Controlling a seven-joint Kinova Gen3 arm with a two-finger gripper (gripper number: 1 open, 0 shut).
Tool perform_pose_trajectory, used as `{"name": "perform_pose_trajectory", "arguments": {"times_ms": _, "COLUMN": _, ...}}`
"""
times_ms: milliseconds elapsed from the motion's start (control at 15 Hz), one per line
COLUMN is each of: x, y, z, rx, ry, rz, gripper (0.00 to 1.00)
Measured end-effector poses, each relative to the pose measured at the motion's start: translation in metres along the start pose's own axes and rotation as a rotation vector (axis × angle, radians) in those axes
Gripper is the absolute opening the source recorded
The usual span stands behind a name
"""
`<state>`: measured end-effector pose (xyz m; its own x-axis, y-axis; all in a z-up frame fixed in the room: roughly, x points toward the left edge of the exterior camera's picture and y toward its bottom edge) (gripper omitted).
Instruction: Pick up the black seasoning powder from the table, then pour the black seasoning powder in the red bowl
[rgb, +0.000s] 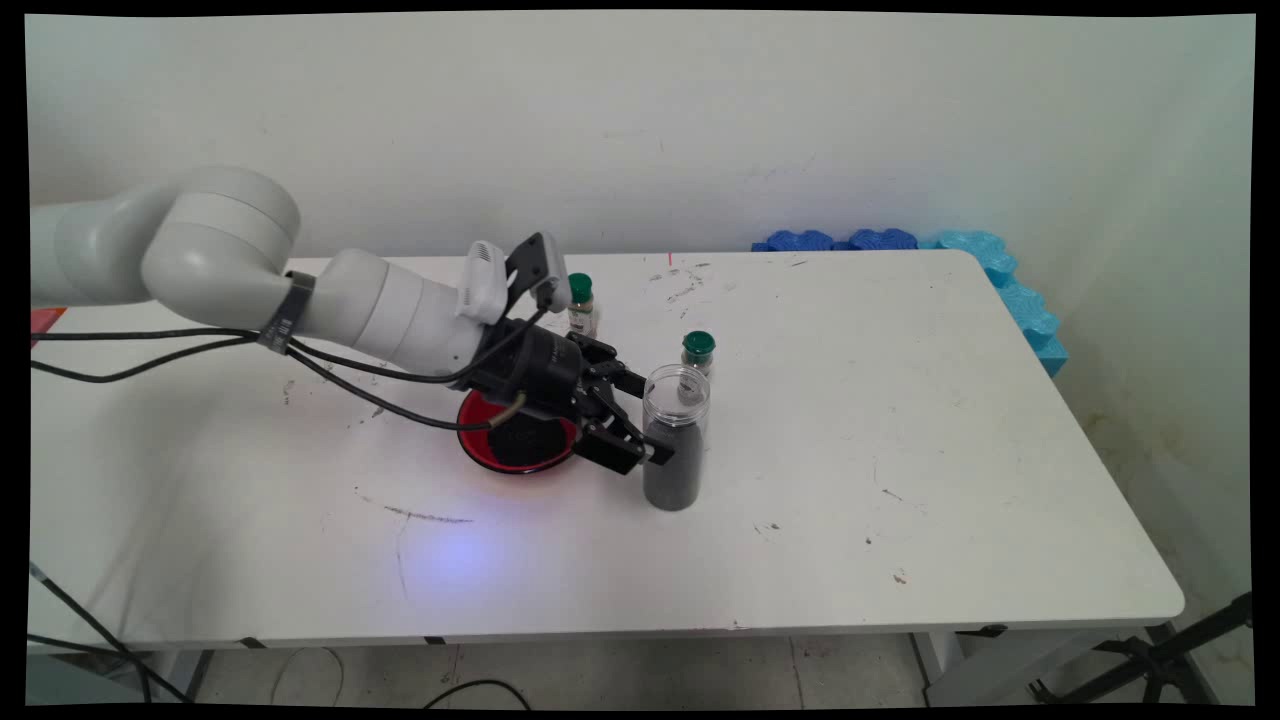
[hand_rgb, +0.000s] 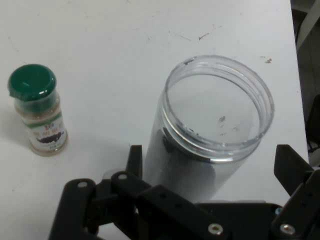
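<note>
Gripper (hand_rgb: 210, 170) fingers spread, set either side of open clear jar (rgb: 675, 437), not seen pinching it | jar upright on white table (rgb: 900, 450), dark granules inside | red bowl (rgb: 515, 445) lies under the wrist | two green-capped spice bottles (rgb: 698, 352) (rgb: 580, 304) stand beyond

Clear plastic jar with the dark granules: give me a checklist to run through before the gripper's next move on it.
1. Clear plastic jar upright, lid off: ok.
2. Black two-finger gripper open, one finger on each side of the jar: ok.
3. Fingers touching the jar wall: cannot tell.
4. Green-capped spice bottle stands apart from the jar: ok.
5. Red bowl sits under the gripper's body: cannot tell whether it clears it.
</note>
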<state>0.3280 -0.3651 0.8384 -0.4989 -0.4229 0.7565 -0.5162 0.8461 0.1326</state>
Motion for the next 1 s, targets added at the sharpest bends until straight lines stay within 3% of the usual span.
{"name": "perform_pose_trajectory", "arguments": {"times_ms": 467, "x": 0.000, "y": -0.002, "z": 0.017, "rx": -0.001, "ry": 0.005, "rz": -0.002, "gripper": 1.00}}
{"name": "perform_pose_trajectory", "arguments": {"times_ms": 533, "x": 0.000, "y": -0.002, "z": 0.018, "rx": 0.000, "ry": 0.005, "rz": -0.003, "gripper": 0.00}}
{"name": "perform_pose_trajectory", "arguments": {"times_ms": 1000, "x": 0.001, "y": -0.001, "z": 0.019, "rx": -0.010, "ry": 0.003, "rz": 0.000, "gripper": 0.00}}
